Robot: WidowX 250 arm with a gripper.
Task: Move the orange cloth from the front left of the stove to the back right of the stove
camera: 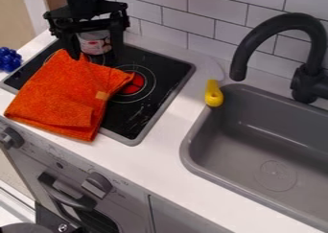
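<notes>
The white tabletop (163, 153) carries a gray sink (221, 129) and a black cooktop (125, 118). A black faucet (282, 21) arches by the sink. An orange cloth (61, 95) lies across the cooktop's left part and front edge. Above its back edge is the hand (95, 55), its 2 fingers wide apart, with the can (95, 44) on the cooktop showing between them. A clean close here calls for a level, slow approach — 1 finger looks near the cloth, so it could snag a fold. A yellow-handled utensil (214, 93) lies beside the sink; blue grapes (9, 59) sit left of the cooktop.
</notes>
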